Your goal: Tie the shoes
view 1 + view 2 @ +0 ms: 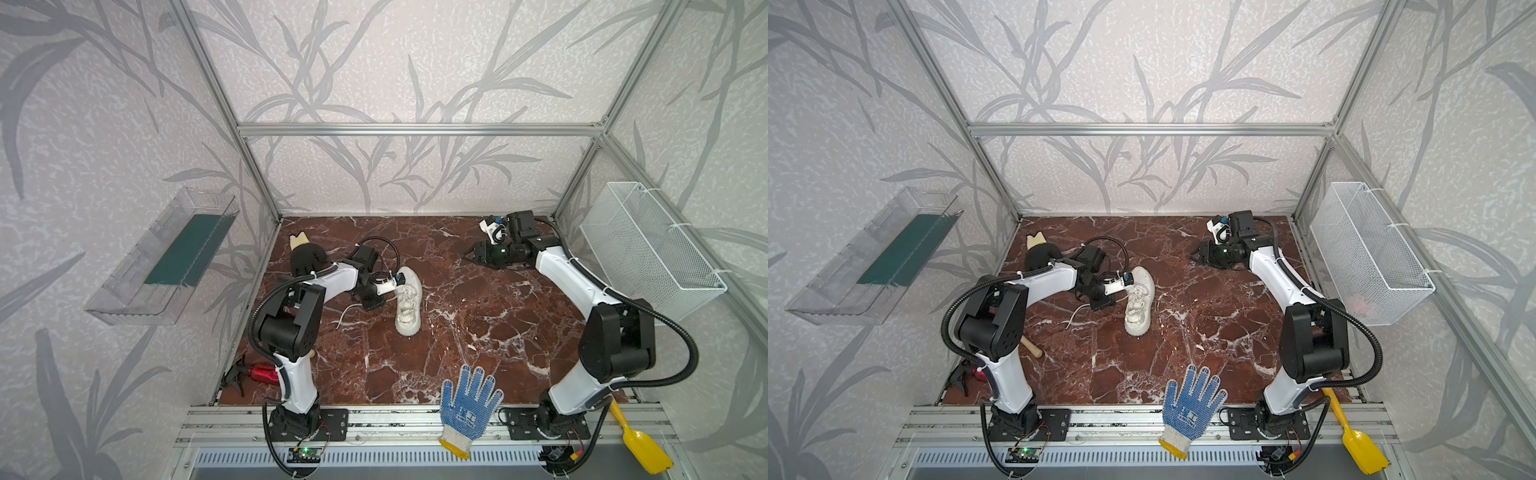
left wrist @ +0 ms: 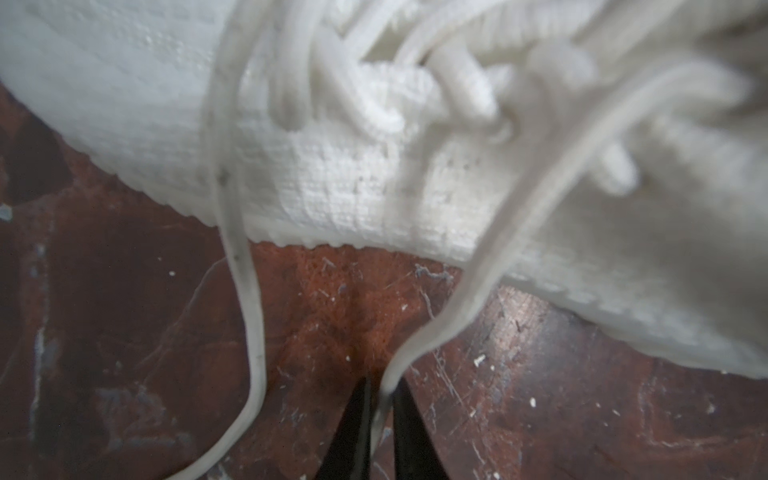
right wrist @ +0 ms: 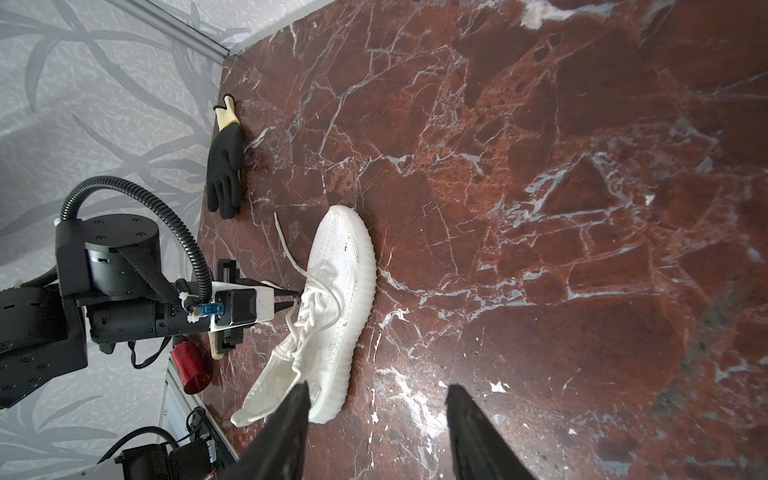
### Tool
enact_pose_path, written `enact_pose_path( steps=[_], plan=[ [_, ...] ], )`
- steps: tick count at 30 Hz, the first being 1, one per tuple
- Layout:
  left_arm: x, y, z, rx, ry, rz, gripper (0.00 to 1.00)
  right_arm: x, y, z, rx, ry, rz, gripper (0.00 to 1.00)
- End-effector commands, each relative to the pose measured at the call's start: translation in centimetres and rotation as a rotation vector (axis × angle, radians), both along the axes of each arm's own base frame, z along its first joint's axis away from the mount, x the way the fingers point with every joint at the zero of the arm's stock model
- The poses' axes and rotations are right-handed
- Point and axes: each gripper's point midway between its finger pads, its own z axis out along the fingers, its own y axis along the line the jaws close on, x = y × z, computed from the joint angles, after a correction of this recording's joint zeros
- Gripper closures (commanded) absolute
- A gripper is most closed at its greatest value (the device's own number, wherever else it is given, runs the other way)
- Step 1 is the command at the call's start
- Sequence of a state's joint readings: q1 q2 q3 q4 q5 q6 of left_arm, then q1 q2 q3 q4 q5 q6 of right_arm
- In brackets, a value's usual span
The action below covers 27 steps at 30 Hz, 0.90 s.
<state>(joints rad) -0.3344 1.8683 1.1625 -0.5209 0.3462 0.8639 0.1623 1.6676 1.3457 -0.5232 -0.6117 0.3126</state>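
The off-white shoe [image 1: 409,301] [image 1: 1140,301] lies on the marble table, left of the middle, in both top views. Its laces are loose. My left gripper [image 2: 383,386] sits low at the shoe's side [image 2: 332,166] and is shut on one white lace [image 2: 478,270], which runs slack from the eyelets into the jaws. A second lace [image 2: 241,270] hangs slack beside it and trails over the table [image 1: 347,313]. In the right wrist view the left gripper [image 3: 295,297] touches the lacing of the shoe [image 3: 332,307]. My right gripper [image 1: 467,256] [image 3: 376,388] hovers open and empty at the back right, far from the shoe.
A black glove [image 1: 305,255] lies at the back left behind the left arm. A blue dotted glove [image 1: 469,399] overhangs the front edge. A red spray bottle [image 1: 262,372] is at the front left, a yellow scoop [image 1: 640,444] at the front right, a white mesh basket [image 1: 648,249] on the right wall.
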Motion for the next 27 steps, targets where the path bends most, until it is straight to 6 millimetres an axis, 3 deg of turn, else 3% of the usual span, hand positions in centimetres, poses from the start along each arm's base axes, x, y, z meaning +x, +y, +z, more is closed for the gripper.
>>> enact_pose_path(
  steps=[1, 5, 9, 16, 20, 27],
  plan=[
    [0.1, -0.1, 0.5, 0.009, -0.006, -0.009, 0.94, -0.5, -0.3, 1.9, 0.008, -0.032, 0.011, 0.46],
    [-0.1, -0.2, 2.0, -0.009, -0.027, -0.003, 1.0, -0.9, -0.4, 2.1, 0.012, -0.041, 0.005, 0.46],
    [-0.5, -0.8, 5.4, -0.068, -0.037, 0.031, 1.0, -1.3, -0.3, 2.0, 0.025, -0.036, -0.002, 0.46],
    [-2.4, -3.0, 10.4, -0.194, 0.095, 0.076, 1.0, -1.8, -0.1, 1.1, 0.063, -0.018, -0.024, 0.46],
    [-2.1, -3.9, 12.0, -0.233, 0.119, 0.119, 1.0, -2.0, 0.2, 0.2, 0.084, 0.002, -0.023, 0.46],
    [-0.6, -7.2, 13.6, -0.364, 0.182, 0.208, 1.0, -2.1, 1.6, -0.8, 0.1, 0.013, 0.014, 0.47]
  ],
)
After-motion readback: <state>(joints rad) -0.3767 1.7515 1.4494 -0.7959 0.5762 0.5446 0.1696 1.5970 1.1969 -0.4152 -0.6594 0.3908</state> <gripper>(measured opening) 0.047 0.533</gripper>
